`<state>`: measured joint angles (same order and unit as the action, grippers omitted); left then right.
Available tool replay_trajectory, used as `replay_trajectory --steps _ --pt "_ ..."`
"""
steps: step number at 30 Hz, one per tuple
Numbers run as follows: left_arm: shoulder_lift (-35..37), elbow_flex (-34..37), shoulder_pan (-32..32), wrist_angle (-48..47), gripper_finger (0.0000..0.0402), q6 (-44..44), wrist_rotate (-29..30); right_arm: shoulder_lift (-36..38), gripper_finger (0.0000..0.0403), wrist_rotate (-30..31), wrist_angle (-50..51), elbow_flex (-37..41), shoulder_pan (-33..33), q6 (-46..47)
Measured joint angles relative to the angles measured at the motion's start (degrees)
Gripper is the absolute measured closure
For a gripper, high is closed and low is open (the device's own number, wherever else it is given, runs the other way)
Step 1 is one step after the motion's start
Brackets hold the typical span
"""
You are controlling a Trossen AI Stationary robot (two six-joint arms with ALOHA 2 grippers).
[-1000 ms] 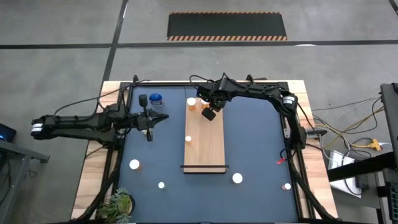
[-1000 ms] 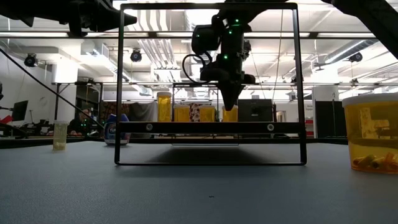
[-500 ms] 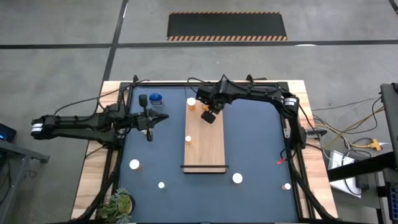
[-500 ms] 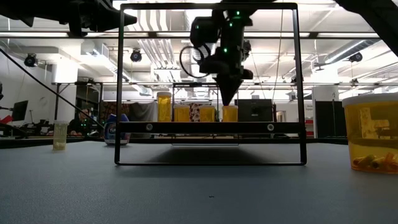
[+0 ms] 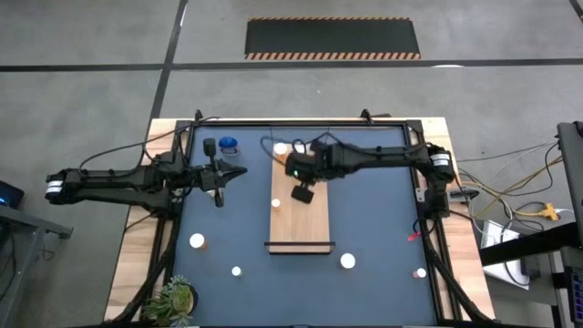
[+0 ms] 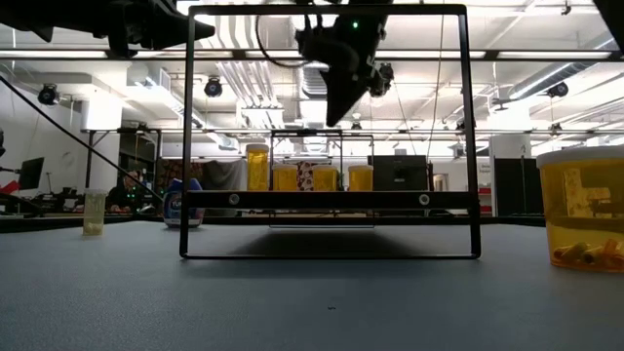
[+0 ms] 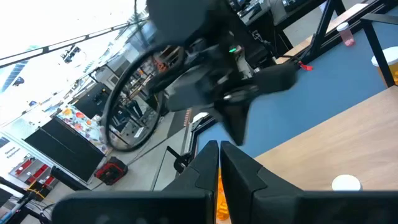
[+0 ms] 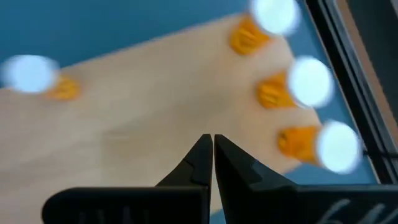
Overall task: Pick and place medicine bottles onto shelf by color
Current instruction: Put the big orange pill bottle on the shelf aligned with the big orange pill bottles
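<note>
The shelf (image 5: 310, 223) is a long wooden board in the middle of the table. My right gripper (image 5: 302, 193) hangs shut above its middle, pointing down (image 6: 336, 107), with nothing in it (image 8: 211, 146). Three orange medicine bottles (image 8: 311, 81) with white caps stand at the board's far end, and a small one (image 5: 276, 204) stands on its left edge. A blue bottle (image 5: 228, 144) stands at the far left. My left gripper (image 5: 219, 191) waits shut and level left of the shelf (image 7: 217, 152), holding nothing.
Loose white-capped bottles stand on the blue mat near the front: (image 5: 197, 241), (image 5: 236, 271), (image 5: 347, 261), (image 5: 420, 272). A green plant (image 5: 173, 299) sits at the near left corner. A big amber bottle (image 6: 580, 210) stands close to the low camera.
My right gripper has gone from the shelf's far end toward the table's near edge, to above the board's middle. It has risen and rolled on the way, and its fingers have stayed shut. The bottles have not moved.
</note>
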<state>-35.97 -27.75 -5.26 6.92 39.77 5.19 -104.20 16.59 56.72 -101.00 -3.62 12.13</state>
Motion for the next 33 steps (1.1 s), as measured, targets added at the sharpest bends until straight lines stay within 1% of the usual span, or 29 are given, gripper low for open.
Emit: replay_trajectory --steps 4,7,14,20,25,33 --pt "0.0 0.0 0.0 0.0 0.0402 0.0 0.0 1.8 0.0394 0.0 -7.8 4.7 2.8 -2.4" --pt "0.0 0.0 0.0 0.0 0.0402 0.0 0.0 3.8 0.0394 0.1 -14.9 8.8 3.7 -3.8" --pt "0.0 0.0 0.0 -0.1 0.0402 -0.1 0.0 8.4 0.0394 0.1 -29.6 19.3 3.9 -6.5" --pt "-0.2 0.0 0.0 -0.1 0.0402 -0.1 0.0 11.4 0.0394 0.1 -39.1 24.7 3.8 -10.6" --pt "-0.3 0.0 0.0 0.2 0.0402 -0.1 0.0 13.0 0.0394 0.1 -40.9 26.9 3.8 -10.7" --pt "-0.3 0.0 0.0 0.2 0.0402 -0.1 0.0 13.0 0.0394 0.1 -40.8 27.0 3.8 -10.7"
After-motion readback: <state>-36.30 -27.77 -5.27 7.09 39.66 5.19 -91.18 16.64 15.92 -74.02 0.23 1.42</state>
